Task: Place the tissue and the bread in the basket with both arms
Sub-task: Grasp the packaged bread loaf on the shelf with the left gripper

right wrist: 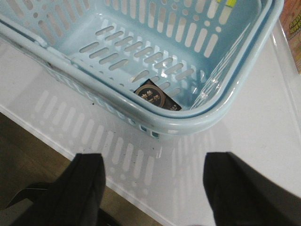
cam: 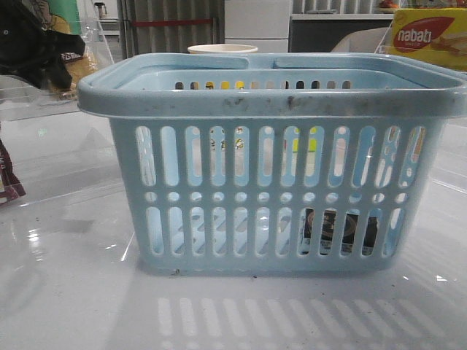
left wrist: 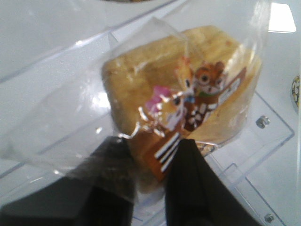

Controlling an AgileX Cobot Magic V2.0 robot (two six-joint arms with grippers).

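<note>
Bread (left wrist: 181,101) in left claw (left wrist: 148,165)

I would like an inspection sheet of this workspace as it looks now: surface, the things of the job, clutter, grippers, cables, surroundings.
Surface: white glossy table, reflecting the basket's slots.
Job's things: light-blue basket upright, dark smudges on rim; tissue lying on the basket floor in a corner; bread in its clear packet, outside the basket.
Clutter: nabati box behind the basket to the right; pale cup behind the basket; clear acrylic stand under the bread.
Grippers: left gripper shut on the bread's packet; right gripper open, empty, outside the basket rim.
Cables: nothing seen.
Surroundings: cabinets and a counter behind.
</note>
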